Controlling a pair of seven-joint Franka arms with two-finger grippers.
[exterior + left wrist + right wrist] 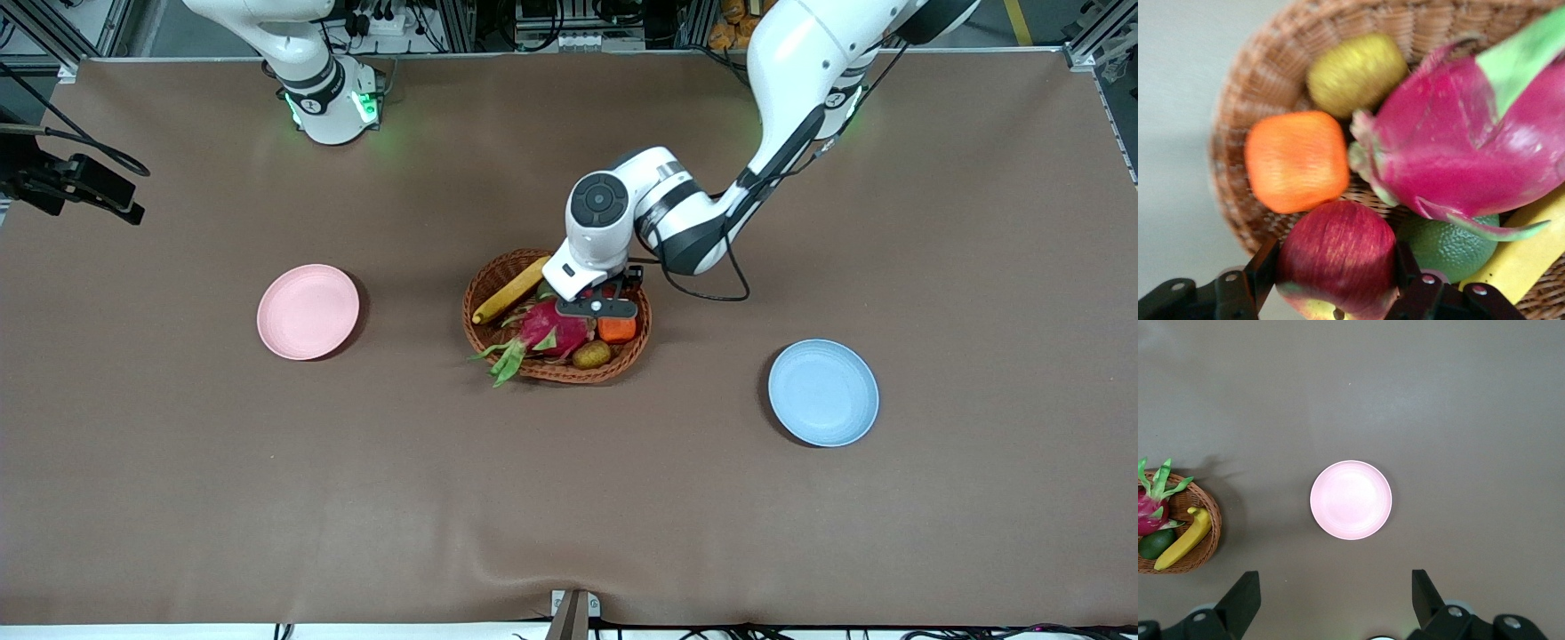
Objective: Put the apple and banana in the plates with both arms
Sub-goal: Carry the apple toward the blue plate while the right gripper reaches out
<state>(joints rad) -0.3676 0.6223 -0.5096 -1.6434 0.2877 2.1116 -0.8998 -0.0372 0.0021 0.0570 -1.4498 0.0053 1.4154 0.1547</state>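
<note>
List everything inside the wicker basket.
In the basket: banana, dragon fruit, orange fruit, a yellow-brown fruit, a green fruit, and the apple, which sits between the left hand's fingers. What lies beneath the fruit is hidden.

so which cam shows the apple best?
Left wrist view: the apple fills the frame between the left gripper fingers, in the basket. Front view hides it under that gripper; right wrist view doesn't show it.

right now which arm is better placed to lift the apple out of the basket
Left. The left pincer is down in the basket with a finger on each side of the apple. The right pincer hangs open above the pink plate.
</note>
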